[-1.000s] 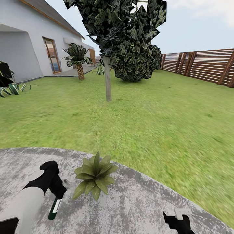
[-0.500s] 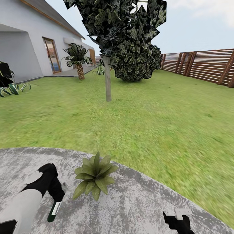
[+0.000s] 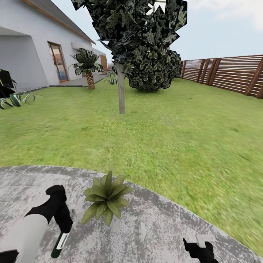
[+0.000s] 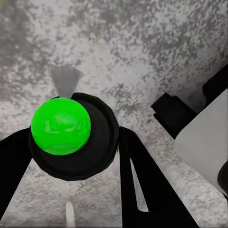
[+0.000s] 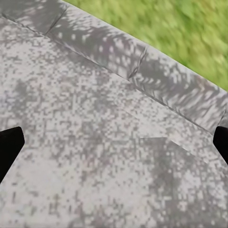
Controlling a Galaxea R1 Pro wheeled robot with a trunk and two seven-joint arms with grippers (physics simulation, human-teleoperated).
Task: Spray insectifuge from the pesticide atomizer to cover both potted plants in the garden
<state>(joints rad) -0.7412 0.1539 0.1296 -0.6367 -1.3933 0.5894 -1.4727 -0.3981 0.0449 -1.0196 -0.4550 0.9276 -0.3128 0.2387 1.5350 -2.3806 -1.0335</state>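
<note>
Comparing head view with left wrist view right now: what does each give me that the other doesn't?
Head view alone: the potted plant beside the left gripper, the lawn, fence, house and the right gripper low over paving. Left wrist view alone: the bright green round end of the pesticide atomizer between the black fingers. Both: the atomizer in the left gripper, over grey stone paving.

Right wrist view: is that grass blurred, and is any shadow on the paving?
Right wrist view: the lawn is smeared and soft; dappled shade mottles the stone paving, with a darker angular patch. Head view: grass streaks toward the edges, while the potted plant stays fairly crisp. Left wrist view: the pesticide atomizer, held by the left end effector, reads sharp.
</note>
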